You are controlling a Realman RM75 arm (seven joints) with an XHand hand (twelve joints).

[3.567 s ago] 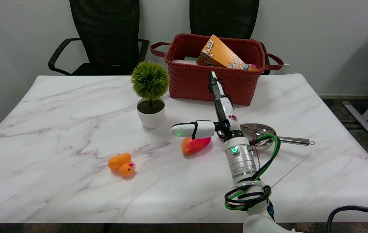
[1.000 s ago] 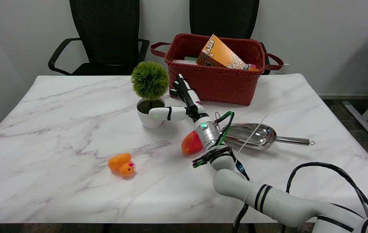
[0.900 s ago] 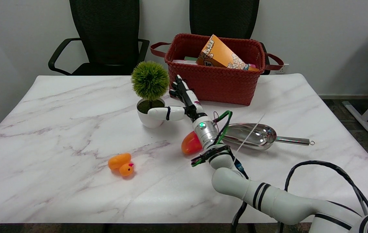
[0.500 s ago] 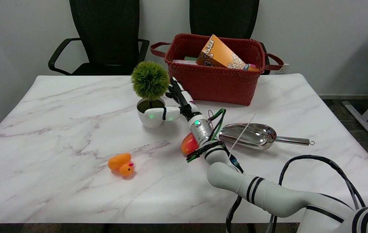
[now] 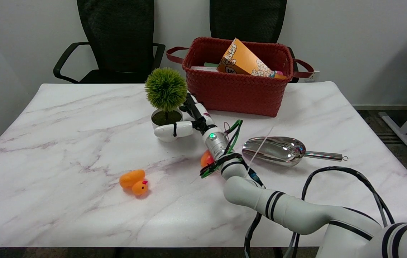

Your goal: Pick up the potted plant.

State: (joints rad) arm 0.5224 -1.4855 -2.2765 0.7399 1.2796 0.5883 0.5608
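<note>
The potted plant point(image 5: 166, 107) is standing on the marble table point(image 5: 63, 143), just left of the red basket point(image 5: 235, 89). Its white pot is inside the open right hand point(image 5: 185, 123), thumb across the front, fingers behind; the hand has not closed on it yet

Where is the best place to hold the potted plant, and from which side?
Grip the potted plant by its white pot, from the right, where the right hand already flanks it. The round pot is firm; the thin stem and bushy ball above probably are not.
</note>
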